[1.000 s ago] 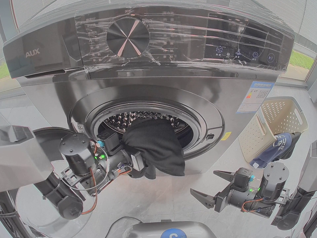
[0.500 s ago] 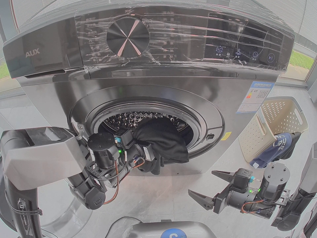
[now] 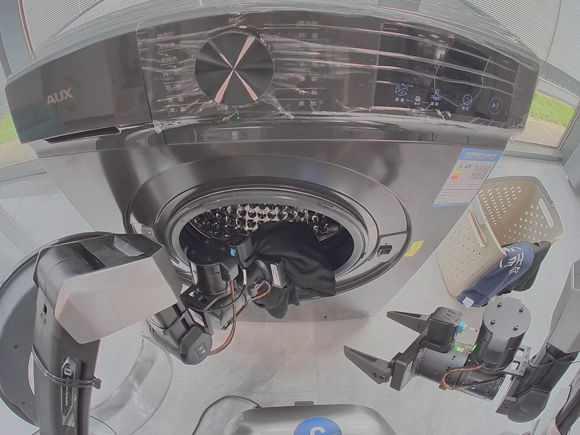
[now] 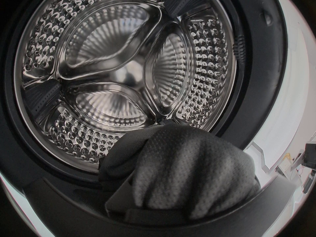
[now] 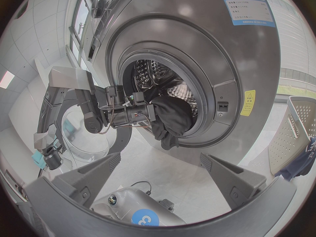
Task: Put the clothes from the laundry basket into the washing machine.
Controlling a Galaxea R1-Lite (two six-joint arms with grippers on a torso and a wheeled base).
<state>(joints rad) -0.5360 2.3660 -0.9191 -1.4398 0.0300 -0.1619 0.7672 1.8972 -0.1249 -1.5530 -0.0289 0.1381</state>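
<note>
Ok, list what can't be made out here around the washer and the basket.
- Left gripper: the black garment drapes over it in the head and left wrist views, hiding its hold.
- Drum, lower front: behind that garment in the left wrist view.
- Laundry basket contents: the blue garment covers its lower part in the head view; the right wrist view's edge cuts it off.

The garment (image 3: 299,258) lies over the washing machine (image 3: 386,170) opening's lower rim, partly inside the drum (image 3: 254,215). The laundry basket (image 3: 513,212) stands to the machine's right, with a second garment (image 3: 504,273) hanging from it.
</note>
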